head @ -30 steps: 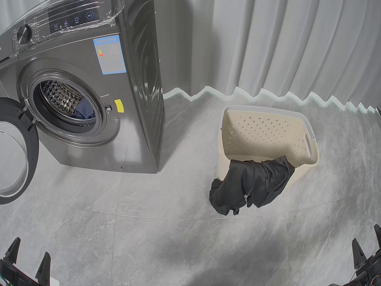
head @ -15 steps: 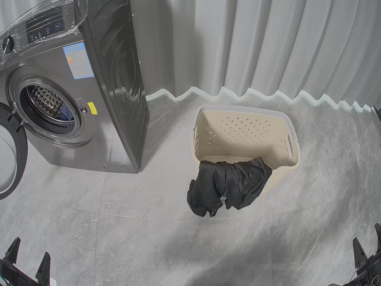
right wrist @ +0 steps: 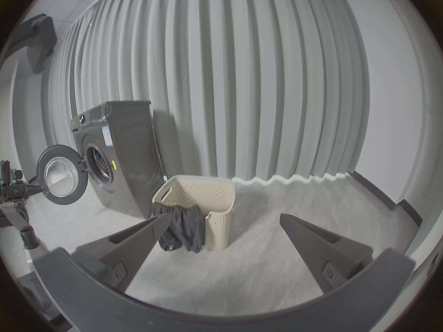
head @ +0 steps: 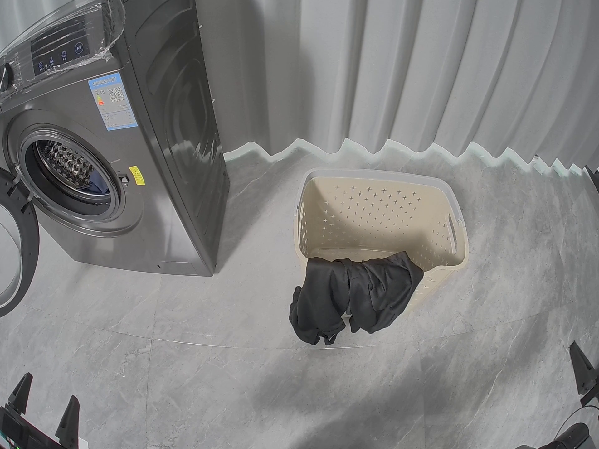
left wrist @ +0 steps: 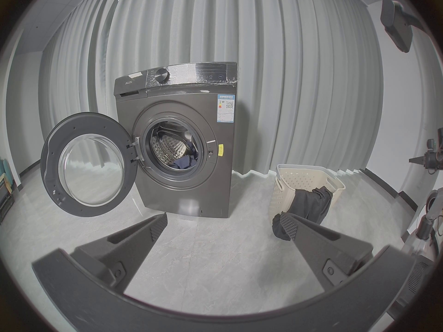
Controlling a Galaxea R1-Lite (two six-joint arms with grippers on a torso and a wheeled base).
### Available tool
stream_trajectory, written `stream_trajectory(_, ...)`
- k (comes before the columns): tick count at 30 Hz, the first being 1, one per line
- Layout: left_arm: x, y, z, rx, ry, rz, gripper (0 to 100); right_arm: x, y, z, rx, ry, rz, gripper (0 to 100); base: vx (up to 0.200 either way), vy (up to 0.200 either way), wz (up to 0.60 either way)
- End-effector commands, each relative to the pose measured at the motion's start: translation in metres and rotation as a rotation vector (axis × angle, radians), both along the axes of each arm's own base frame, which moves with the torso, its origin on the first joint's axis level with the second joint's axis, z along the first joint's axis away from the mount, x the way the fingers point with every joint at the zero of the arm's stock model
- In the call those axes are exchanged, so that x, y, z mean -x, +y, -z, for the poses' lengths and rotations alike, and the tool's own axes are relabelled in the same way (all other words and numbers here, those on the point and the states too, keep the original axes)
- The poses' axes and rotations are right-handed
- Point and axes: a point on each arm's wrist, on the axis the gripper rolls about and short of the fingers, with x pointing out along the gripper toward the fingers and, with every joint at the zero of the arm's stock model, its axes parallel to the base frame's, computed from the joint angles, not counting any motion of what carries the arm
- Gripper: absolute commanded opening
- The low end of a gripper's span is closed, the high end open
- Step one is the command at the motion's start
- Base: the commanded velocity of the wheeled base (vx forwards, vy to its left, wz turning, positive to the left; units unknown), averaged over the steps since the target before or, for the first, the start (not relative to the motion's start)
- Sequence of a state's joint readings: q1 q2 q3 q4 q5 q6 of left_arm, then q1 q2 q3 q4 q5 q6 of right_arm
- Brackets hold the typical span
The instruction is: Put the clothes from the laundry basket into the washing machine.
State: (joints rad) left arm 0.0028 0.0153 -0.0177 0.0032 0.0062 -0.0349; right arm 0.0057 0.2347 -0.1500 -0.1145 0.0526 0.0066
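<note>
A cream laundry basket (head: 380,177) stands on the floor right of the grey washing machine (head: 168,157). A dark garment (head: 352,294) hangs over the basket's near rim and down onto the floor. The machine's round door (head: 14,263) is swung open to the left, and a blue cloth (head: 97,185) lies inside the drum. My left gripper (head: 43,406) is low at the near left, open and holding nothing. My right gripper (right wrist: 221,222) is also open with nothing in it, and one finger (head: 583,372) shows at the near right edge. Both are well short of the basket (right wrist: 203,194) and the garment (left wrist: 309,204).
Grey tiled floor (head: 249,375) lies open between me and the basket. White pleated curtains (head: 405,63) run along the back wall behind the machine and the basket. The open door (left wrist: 85,162) juts out into the floor space left of the machine.
The head view has swung right, so machine and basket now sit farther left in the picture. My right gripper has slid toward the right edge. The left gripper has held still.
</note>
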Motion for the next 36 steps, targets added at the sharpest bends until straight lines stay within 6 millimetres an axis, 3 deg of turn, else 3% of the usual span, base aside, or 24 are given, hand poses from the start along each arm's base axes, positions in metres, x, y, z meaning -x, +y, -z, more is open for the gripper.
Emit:
stream_trajectory(1, 0.000, 0.000, 0.005, 0.000, 0.001, 0.000, 100, -0.066, 0.004, -0.005, 0.000, 0.395, -0.095, 100, 0.000, 0.000, 0.00)
stream_trajectory(11, 0.000, 0.000, 0.005, -0.009, 0.001, 0.004, 100, -0.126, 0.028, 0.009, -0.053, 0.585, -0.276, 100, 0.020, 0.000, 0.00)
stream_trajectory(16, 0.000, 0.000, 0.005, -0.004, 0.001, 0.003, 100, -0.150, 0.036, 0.025, -0.053, 0.666, -0.275, 100, 0.200, 0.000, 0.00)
stream_trajectory(24, 0.000, 0.000, 0.005, -0.001, 0.001, 0.000, 100, -0.185, 0.049, 0.049, -0.047, 0.709, -0.263, 100, 0.000, 0.000, 0.00)
stream_trajectory(28, 0.000, 0.000, 0.005, -0.004, 0.002, 0.000, 100, -0.193, 0.059, 0.060, -0.049, 0.728, -0.261, 100, 0.000, 0.000, 0.00)
stream_trajectory(36, 0.000, 0.000, 0.005, 0.000, 0.001, 0.000, 100, -0.212, 0.099, 0.080, -0.071, 0.694, -0.296, 100, 0.000, 0.000, 0.00)
